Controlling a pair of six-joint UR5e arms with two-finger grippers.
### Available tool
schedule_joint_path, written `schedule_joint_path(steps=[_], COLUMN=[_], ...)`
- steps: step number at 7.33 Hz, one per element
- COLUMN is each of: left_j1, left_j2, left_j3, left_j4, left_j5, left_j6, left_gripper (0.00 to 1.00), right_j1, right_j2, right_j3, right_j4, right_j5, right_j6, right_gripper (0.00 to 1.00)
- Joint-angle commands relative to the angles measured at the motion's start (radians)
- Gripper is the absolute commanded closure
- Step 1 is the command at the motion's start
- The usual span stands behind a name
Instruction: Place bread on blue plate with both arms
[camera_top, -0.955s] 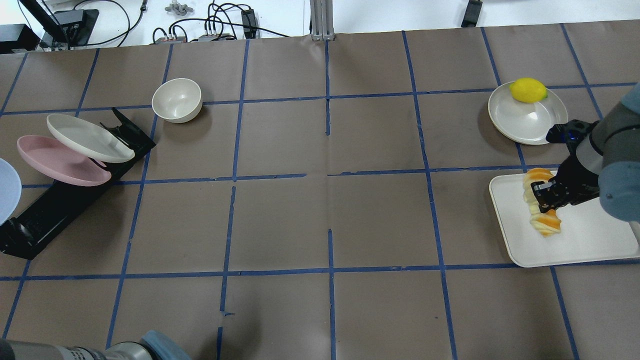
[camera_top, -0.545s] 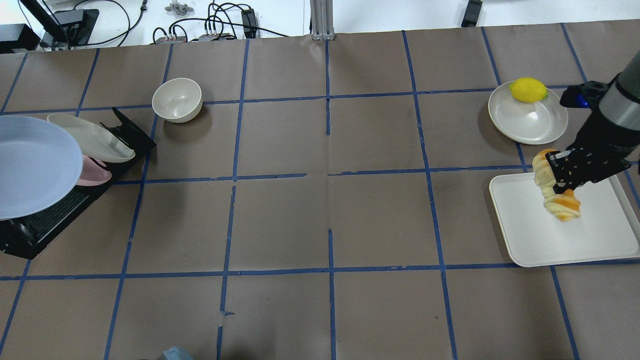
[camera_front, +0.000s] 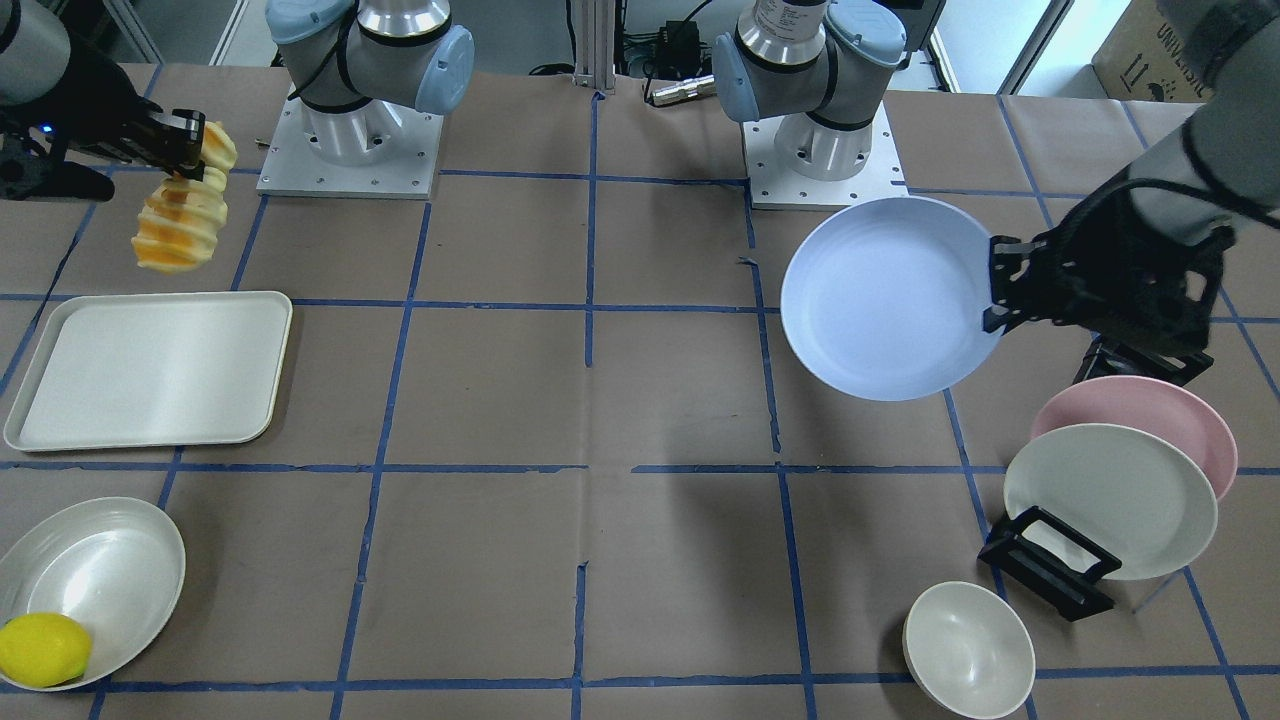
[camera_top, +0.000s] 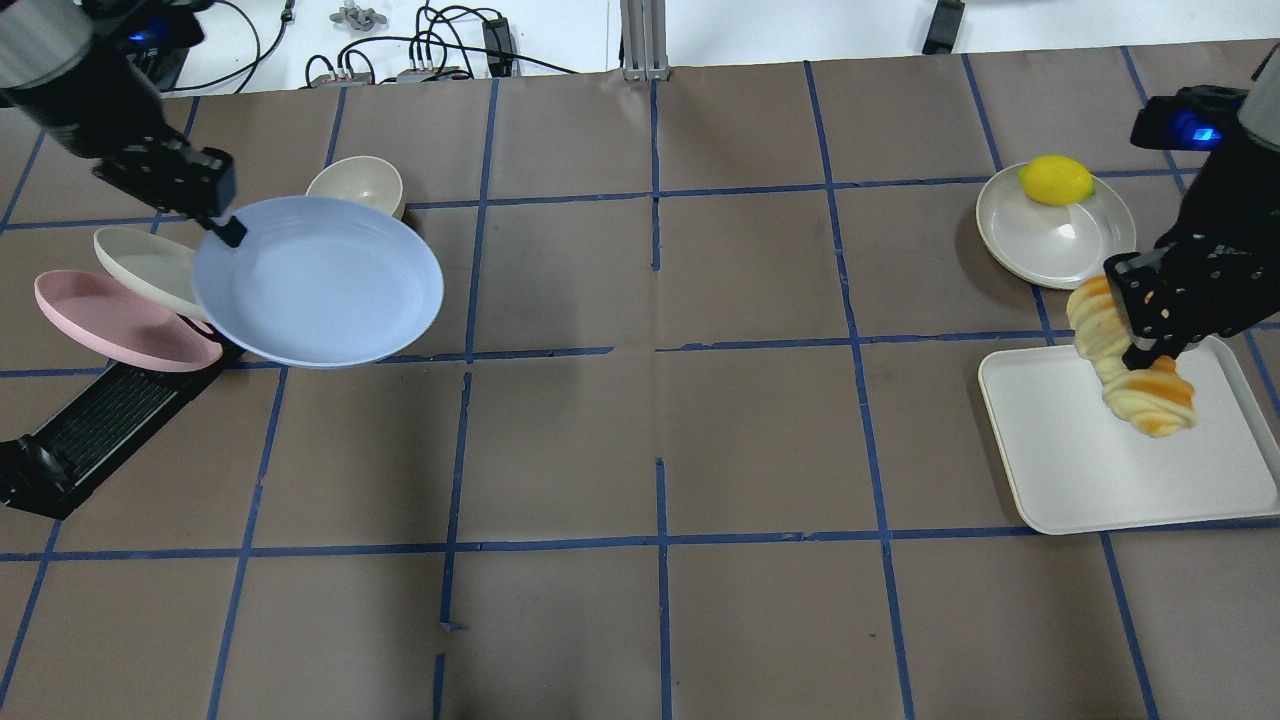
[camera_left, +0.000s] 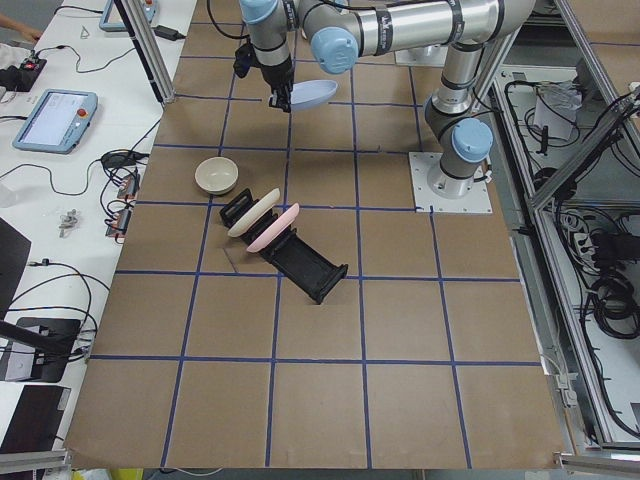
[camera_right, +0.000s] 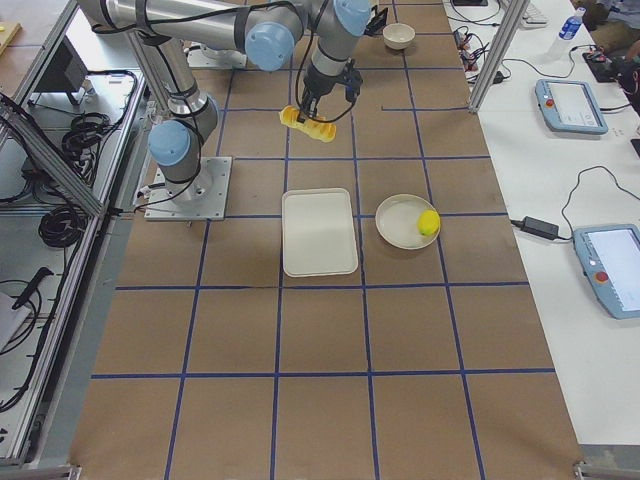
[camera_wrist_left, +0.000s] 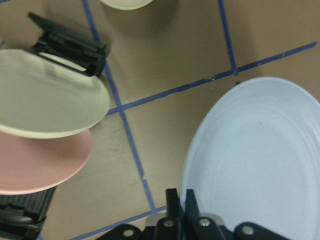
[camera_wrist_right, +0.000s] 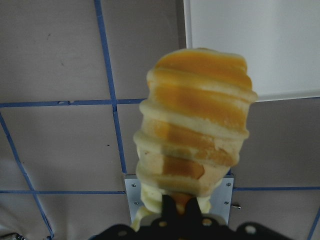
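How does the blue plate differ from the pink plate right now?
The blue plate is in the air, gripped at its rim by the left gripper; the pink plate leans in the black rack. The blue plate lies near level; the pink plate is tilted. Both are round, shallow and empty.

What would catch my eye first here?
A blue plate hangs in mid-air at the overhead view's left, pinched at its rim by the left gripper. At far right, the right gripper holds striped bread in the air by a white tray, with a lemon nearby.
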Motion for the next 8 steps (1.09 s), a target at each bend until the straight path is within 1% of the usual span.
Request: schedule_joint_path(steps=[1,3,5,6,7,8], left_j1=[-0.161,-0.267,-0.361,-0.401,-0.416,-0.416], left_j2=[-0.084,-0.177,-0.301,-0.347,-0.368,-0.371], left_j3=[-0.008,-0.011,-0.013,-0.019,-0.037,-0.081], left_j4=[0.070,0.197,0.364,0.432,0.454,0.512], left_j5=[-0.063,-0.121,-0.122,-0.119,-0.120,-0.120], left_j6=[-0.101,-0.219,-0.283,-0.309,-0.343,-0.347], left_gripper=[0.96,0.96,0.96,0.96,0.96,0.96], right_j1=[0.104,0.105,0.105,0.105,0.105,0.105], right_j2=[-0.005,-0.005,-0.007,-0.007,-0.007,-0.008], right_j3=[-0.006,-0.012,-0.014,-0.012,-0.014,-0.012], right_j4=[0.004,0.004,0.005,0.005,0.005,0.005], right_j5=[-0.001,0.004,0.004,0.002,0.002,0.002], right_j6=[0.079,0.077,0.073,0.073,0.070,0.068], right_gripper=[0.90,0.90,0.90,0.90,0.90,0.90])
